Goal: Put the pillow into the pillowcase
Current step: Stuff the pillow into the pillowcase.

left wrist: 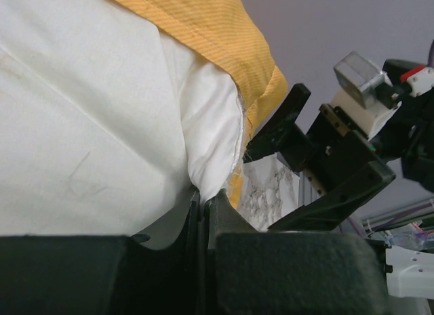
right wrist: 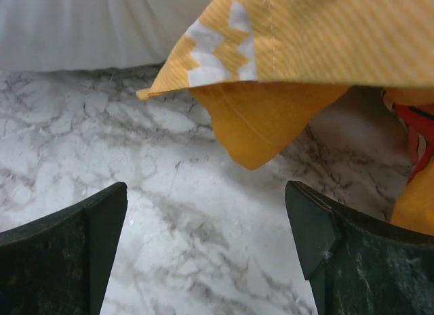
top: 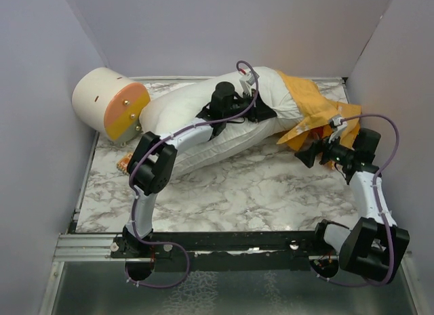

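Observation:
The white pillow lies slantwise across the back of the marble table. Its right end sits inside the orange-yellow pillowcase, which is bunched at the back right. My left gripper is shut, and in the left wrist view a fold of the pillow is pinched between its tips, just below the pillowcase hem. My right gripper is wide open and holds nothing. It hovers over bare marble, just short of a hanging corner of the pillowcase with white lettering.
A cream-and-orange cylinder lies at the back left corner. A small patterned item shows by the left arm's elbow. Grey walls close in the table on three sides. A metal rail runs along the near edge.

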Controlling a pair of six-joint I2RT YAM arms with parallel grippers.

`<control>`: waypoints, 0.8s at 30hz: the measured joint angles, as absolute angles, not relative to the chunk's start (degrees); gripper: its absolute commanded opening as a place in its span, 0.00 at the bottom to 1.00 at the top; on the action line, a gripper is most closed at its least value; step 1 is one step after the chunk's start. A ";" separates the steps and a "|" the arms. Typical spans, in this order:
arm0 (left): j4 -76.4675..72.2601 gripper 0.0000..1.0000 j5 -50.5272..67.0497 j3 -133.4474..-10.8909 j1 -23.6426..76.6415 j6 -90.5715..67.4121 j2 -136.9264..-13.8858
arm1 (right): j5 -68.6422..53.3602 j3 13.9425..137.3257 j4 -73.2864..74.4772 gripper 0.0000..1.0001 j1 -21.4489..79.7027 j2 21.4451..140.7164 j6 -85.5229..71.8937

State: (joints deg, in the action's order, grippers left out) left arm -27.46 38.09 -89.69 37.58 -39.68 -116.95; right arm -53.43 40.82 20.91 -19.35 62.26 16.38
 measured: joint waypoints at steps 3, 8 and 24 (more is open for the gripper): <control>-28.49 0.00 38.52 -90.45 37.15 -41.54 -117.51 | -54.61 32.97 4.97 1.00 -19.22 62.37 10.50; -30.79 0.00 39.62 -90.63 36.58 -44.18 -118.17 | -54.57 28.75 -15.59 0.99 -19.11 70.15 2.11; -28.45 0.00 40.99 -95.13 35.86 -44.58 -118.32 | -60.01 38.85 -23.68 0.01 -13.56 73.95 -5.34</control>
State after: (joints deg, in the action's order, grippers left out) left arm -28.45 40.99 -95.13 35.86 -44.58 -118.32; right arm -60.01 38.85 -23.68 -13.56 73.95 -5.34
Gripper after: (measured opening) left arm 0.040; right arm 0.015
